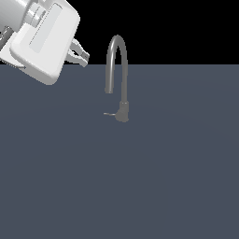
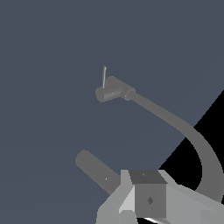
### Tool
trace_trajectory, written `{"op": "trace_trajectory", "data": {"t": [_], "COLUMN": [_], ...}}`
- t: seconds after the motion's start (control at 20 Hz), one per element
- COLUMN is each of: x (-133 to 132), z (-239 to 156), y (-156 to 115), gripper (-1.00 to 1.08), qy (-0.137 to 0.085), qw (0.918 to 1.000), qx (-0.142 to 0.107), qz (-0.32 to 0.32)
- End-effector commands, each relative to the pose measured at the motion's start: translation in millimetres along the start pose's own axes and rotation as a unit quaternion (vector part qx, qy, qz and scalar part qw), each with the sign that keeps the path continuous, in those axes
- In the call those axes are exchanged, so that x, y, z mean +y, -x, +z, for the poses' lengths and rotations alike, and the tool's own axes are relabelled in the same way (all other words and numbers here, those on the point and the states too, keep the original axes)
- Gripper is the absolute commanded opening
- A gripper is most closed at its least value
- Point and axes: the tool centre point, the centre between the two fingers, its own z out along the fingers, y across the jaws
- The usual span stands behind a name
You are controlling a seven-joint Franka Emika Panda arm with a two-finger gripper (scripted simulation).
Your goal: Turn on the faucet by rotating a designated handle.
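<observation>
**Gripper high in the corner, faucet untouched in the middle**

In the exterior view I see the faucet (image 1: 116, 70) standing a little above the centre of the frame, on the flat dark blue-grey floor (image 1: 177, 177). Its narrow arched spout rises above the horizon line into the black background, and the spout end comes down on the exterior view's left side of the base. The handle (image 1: 110, 114) is a thin short rod that sticks out from the low cylindrical base toward the exterior view's left, about level.

The gripper (image 1: 83, 55) is in the upper left of the frame, at the end of the big white hand of the arm (image 1: 44, 39). It is well apart from the faucet and higher than the handle, about at the height of the upper spout. Its two fingertips appear with only a small gap between them, and nothing is held; I cannot tell for sure if they are fully together.

In the wrist view the faucet base (image 2: 113, 89) lies near the centre of the picture, with the handle (image 2: 104, 77) as a thin pin coming out of it. The curved spout runs to the lower right of the frame. One grey finger (image 2: 148, 199) shows at the bottom edge, so this view also does not settle the gap.
</observation>
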Motion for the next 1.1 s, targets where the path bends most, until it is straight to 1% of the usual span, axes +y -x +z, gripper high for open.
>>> {"op": "trace_trajectory", "data": {"t": [0.0, 0.25, 0.5, 0.8, 1.05], "x": [-3.1, -9.5, -16.1, -24.0, -30.6], "z": [5.7, 17.6, 30.0, 45.8, 59.8], "y": [-8.6, -24.3, -39.0, -55.5, -68.5], "gripper": [-1.0, -1.0, -1.0, -1.0, -1.0], "qy": [0.021, 0.061, 0.1, 0.147, 0.185], "qw": [0.9995, 0.9961, 0.9895, 0.9775, 0.964], "qx": [-0.002, -0.007, -0.012, -0.019, -0.025], "qz": [-0.022, -0.063, -0.103, -0.15, -0.189]}}
